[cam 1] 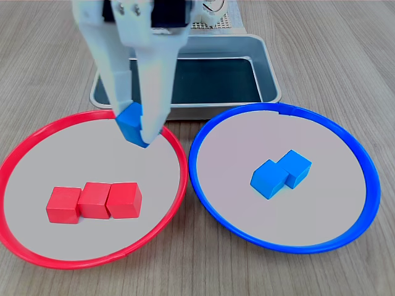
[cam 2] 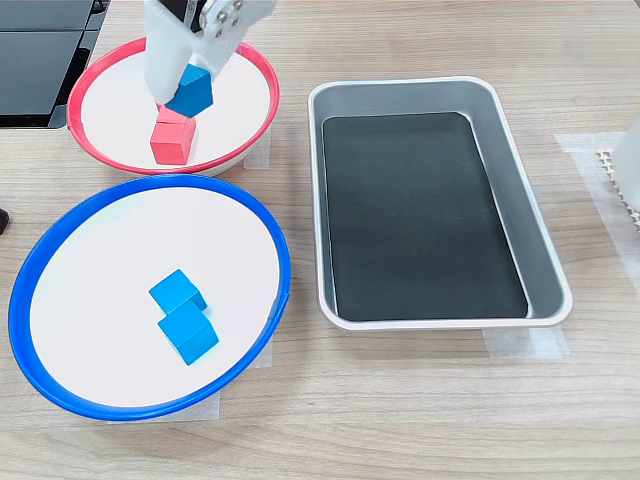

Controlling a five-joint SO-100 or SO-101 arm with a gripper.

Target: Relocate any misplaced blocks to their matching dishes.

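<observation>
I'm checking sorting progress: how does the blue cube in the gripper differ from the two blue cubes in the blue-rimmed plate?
The held blue cube hangs tilted between the gripper fingers above the red-rimmed plate; the two blue cubes lie flat on the blue-rimmed plate. The held one is alone; those two touch each other. All look alike in colour and shape.

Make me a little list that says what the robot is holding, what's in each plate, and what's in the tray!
gripper: shut on a blue cube, lifted above the red-rimmed plate
red-rimmed plate: three red cubes in a touching row
blue-rimmed plate: two blue cubes touching each other
grey tray: nothing in it, just a dark bottom
table: light wood
</observation>
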